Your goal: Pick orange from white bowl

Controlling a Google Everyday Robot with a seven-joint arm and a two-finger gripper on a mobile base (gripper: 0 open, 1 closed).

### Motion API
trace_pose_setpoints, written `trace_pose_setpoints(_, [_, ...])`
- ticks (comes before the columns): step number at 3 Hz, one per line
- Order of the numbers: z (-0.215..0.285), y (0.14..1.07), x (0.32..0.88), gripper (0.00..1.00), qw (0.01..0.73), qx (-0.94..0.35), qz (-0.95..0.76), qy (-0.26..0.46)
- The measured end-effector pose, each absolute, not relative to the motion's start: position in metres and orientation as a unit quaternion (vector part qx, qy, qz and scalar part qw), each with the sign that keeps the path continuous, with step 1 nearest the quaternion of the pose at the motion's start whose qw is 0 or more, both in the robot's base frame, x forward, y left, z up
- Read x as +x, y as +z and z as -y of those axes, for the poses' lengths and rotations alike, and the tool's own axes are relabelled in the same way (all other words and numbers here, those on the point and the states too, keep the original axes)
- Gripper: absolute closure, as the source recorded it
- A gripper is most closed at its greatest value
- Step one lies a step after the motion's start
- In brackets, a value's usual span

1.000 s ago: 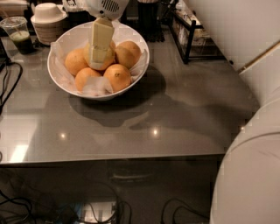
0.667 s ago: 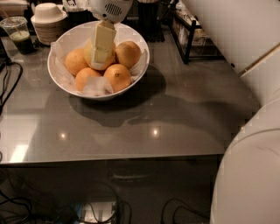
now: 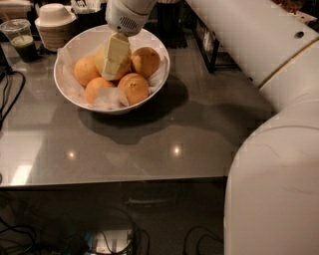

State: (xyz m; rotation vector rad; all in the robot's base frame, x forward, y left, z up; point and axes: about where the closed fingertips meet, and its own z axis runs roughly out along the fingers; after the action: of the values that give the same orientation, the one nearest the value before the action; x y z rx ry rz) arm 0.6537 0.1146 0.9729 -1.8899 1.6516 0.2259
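**White Shell, Pale Yellow Pincer**

The arm is a bulky, smooth white shell of rounded segments, filling the view from one to five o'clock. A thin tan seam curves across it at two o'clock, with a small dark round hole just above. The white wrist housing at twelve o'clock bears a grille of dark dots. Below it, at eleven o'clock, the pincer is blocky and pale yellow.

Office: drink cup, cables; pincer above white bowl
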Motion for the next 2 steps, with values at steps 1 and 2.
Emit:
trace_pose_setpoints(1, [-0.113,0.960,0.661,0.00,0.300,-0.692,-0.652,0.085])
trace_pose_setpoints(2, [-0.107,0.948,0.662,0.00,0.294,-0.662,-0.684,0.083])
